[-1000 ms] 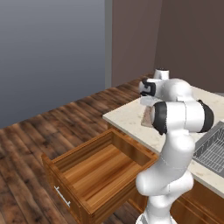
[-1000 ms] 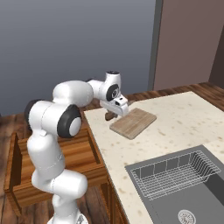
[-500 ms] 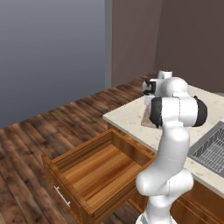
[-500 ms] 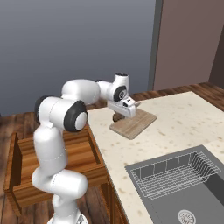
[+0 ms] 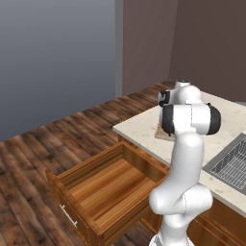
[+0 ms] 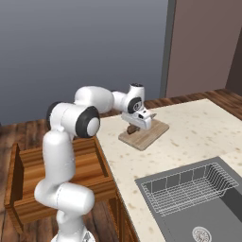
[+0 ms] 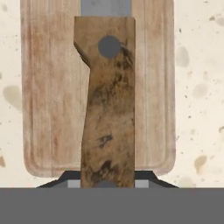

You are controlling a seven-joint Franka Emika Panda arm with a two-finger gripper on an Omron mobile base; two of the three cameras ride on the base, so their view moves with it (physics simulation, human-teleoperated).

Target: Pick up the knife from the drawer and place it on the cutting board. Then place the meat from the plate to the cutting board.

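The knife hangs pinched by its handle in the tool, directly above the board on the tabletop. Released from this height, it could bounce or skid off the board's near edge.

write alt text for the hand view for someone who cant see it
A knife with a dark brown wooden handle runs up the middle of the view, its grey blade cut off at the top. Behind it lies a light wooden cutting board on a speckled beige counter.
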